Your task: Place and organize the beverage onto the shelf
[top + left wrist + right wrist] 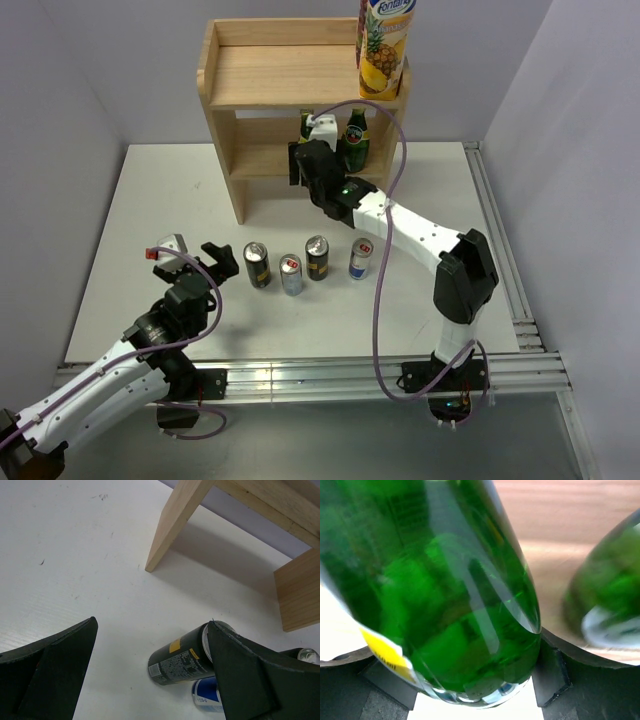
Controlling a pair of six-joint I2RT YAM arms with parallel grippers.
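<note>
Looking down from above: a white counter in a booth with pale walls. An aluminium rail runs along the near edge and another runs down the right side. A light-wood shelf stands at the far edge, with two tiers and raised rims on the upper one.

Count of items:
- One yellow carton stands at the right end of the top tier.
- Two green bottles stand on the lower tier toward its right end, the left bottle and the right bottle. They are close together but apart.
- Four cans stand upright in a loose row on the counter in front of the shelf. From left to right they are a dark can, a silver can, a second dark can and a blue can.

My right hand reaches in under the top tier. Its jaws are partly spread and clamped on the left bottle. In the right wrist view a pad lies against each side of the green glass, with the right bottle just beside. I cannot tell whether the gripped bottle's base rests on the board.

My left hand hovers over the counter just left of the row, jaws spread wide, holding nothing. In the left wrist view the dark can shows beside one finger.
</note>
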